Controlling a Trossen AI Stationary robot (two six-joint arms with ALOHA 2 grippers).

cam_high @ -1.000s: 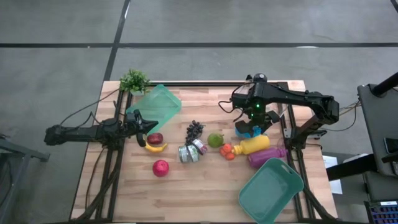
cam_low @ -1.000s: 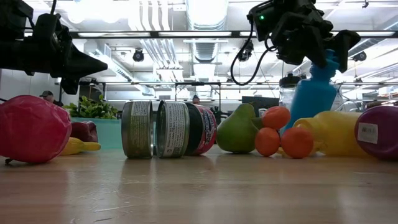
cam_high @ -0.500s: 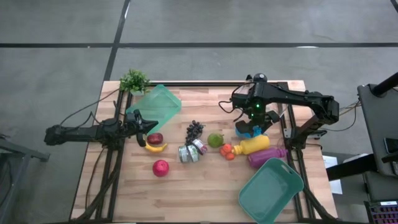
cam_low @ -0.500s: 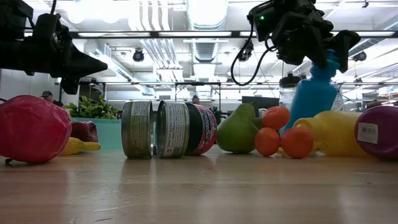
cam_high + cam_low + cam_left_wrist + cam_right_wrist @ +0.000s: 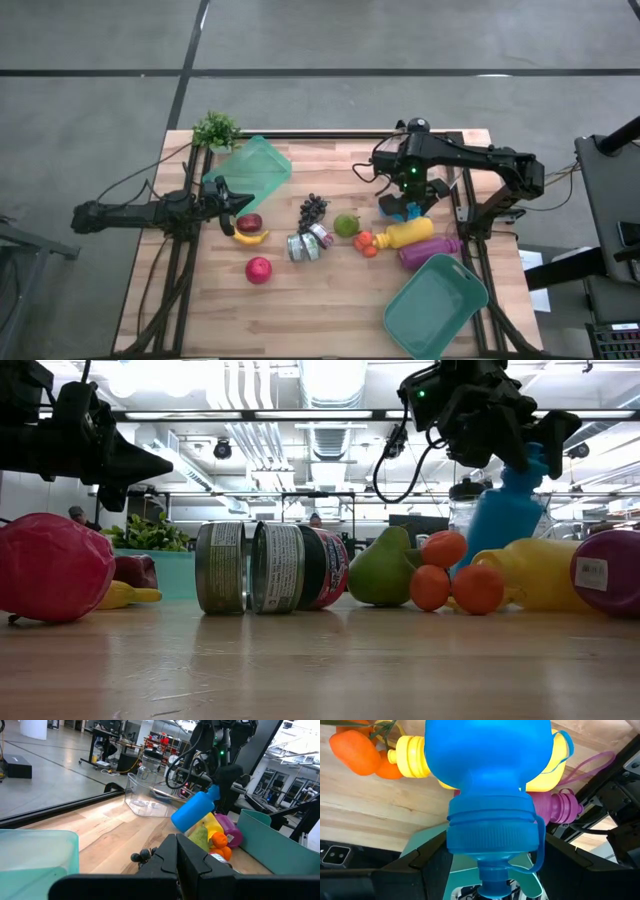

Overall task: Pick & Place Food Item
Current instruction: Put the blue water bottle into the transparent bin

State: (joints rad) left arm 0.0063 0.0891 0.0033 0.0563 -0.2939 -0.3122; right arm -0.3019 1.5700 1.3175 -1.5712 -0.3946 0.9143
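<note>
In the right wrist view, a blue plastic bottle (image 5: 490,795) fills the frame, its screw-cap neck clamped between the right gripper's (image 5: 492,862) two dark fingers (image 5: 427,862), one on each side. Beyond it lie a yellow plastic bottle (image 5: 415,755), a purple plastic bottle (image 5: 557,805) and small orange fruits (image 5: 357,750) on the wooden tabletop (image 5: 375,810).

The low view adds height: the blue bottle (image 5: 503,510) hangs tilted from the right gripper (image 5: 500,435), behind the yellow bottle (image 5: 535,575), with a green pear (image 5: 382,572) and three tin cans (image 5: 250,567) alongside.

From above, the blue bottle (image 5: 405,208) hangs beside the yellow one, near an empty teal plastic tub (image 5: 435,305).

The left gripper (image 5: 228,200) waits, fingers together, above a dark red apple (image 5: 249,222) and a banana (image 5: 251,238).
</note>
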